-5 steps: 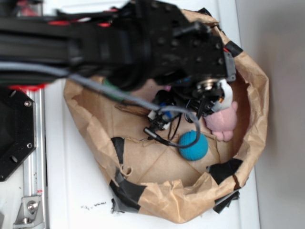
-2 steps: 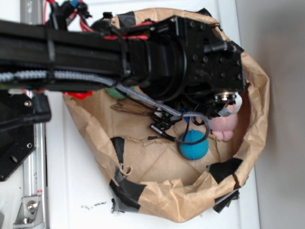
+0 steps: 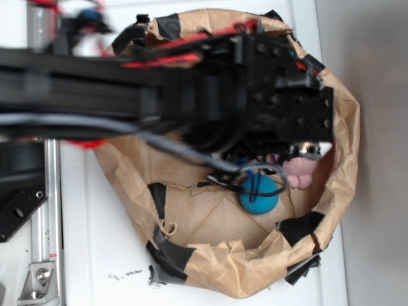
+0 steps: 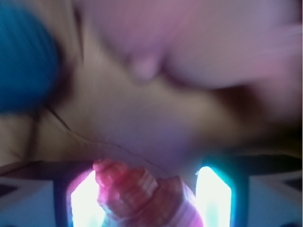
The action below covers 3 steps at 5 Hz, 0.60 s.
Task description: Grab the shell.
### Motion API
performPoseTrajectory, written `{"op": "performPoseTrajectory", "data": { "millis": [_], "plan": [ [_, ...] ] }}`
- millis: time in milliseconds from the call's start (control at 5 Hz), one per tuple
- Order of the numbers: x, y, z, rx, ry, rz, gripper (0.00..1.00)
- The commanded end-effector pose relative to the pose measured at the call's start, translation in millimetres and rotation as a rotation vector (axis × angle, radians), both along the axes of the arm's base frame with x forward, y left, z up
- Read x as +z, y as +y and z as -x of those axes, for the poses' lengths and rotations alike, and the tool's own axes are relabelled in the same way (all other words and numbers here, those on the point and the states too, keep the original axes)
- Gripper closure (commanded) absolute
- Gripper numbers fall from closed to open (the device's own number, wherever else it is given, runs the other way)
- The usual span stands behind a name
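In the wrist view the shell, ridged, knobbly and tinted reddish-pink by the glare, sits between my two brightly lit fingers. My gripper is shut on it, with the shell's pointed end up by the left finger. Brown paper lies blurred and some way beyond it. In the exterior view the black arm spans the bag and hides both the fingers and the shell.
A crumpled brown paper bag patched with black tape walls in the workspace. Inside it lie a blue ball and a pink plush bunny. A cable loops over the ball. A metal rail runs along the left.
The arm has moved right and closer to the exterior camera, blurring and covering more of the bag's interior. The flat brown piece seen earlier is now hidden under it.
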<state>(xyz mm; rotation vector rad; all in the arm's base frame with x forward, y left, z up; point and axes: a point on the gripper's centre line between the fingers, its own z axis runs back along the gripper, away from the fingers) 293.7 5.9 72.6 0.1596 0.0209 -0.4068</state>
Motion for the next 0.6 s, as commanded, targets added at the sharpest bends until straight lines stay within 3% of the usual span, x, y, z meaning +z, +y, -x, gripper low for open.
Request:
{"op": "performPoseTrajectory", "data": {
  "millis": [0, 200, 400],
  "plan": [
    [90.3, -20.8, -9.8, 0.247, -0.191, 0.064, 1.00],
    [94.0, -23.4, -4.8, 0.266, -0.181, 0.122, 1.00],
    [90.2, -23.1, -2.0, 0.272, -0.166, 0.122, 1.00]
  ]
}}
